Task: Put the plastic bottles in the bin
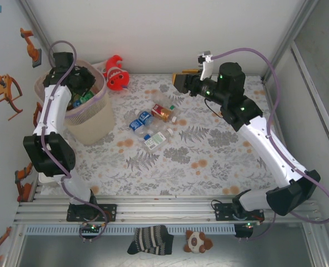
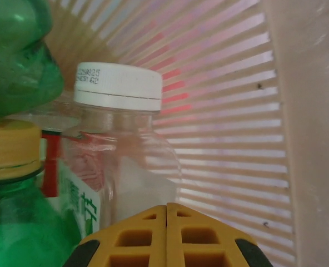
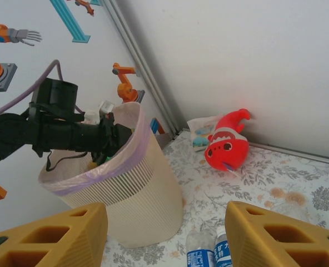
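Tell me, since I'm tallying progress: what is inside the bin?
Inside the bin: a green bottle, a clear white-capped bottle, a yellow-capped green bottle, and the shut left pincer. Anything lower down is covered by them.

The top external camera looked down from above and behind the arm bases, far enough off to take in the whole table (image 1: 209,167). The left wrist camera sat down inside the bin (image 1: 92,125), pressed close to a white-capped bottle (image 2: 120,139) and facing the slatted wall, with the left gripper (image 2: 167,211) at its lower edge. The right wrist camera hung high over the far side, facing left across the table past the right gripper (image 3: 165,208). It shared the bin, the left arm (image 1: 50,108), the fish plush (image 1: 116,73) and some loose bottles (image 1: 153,119) with the overhead view.
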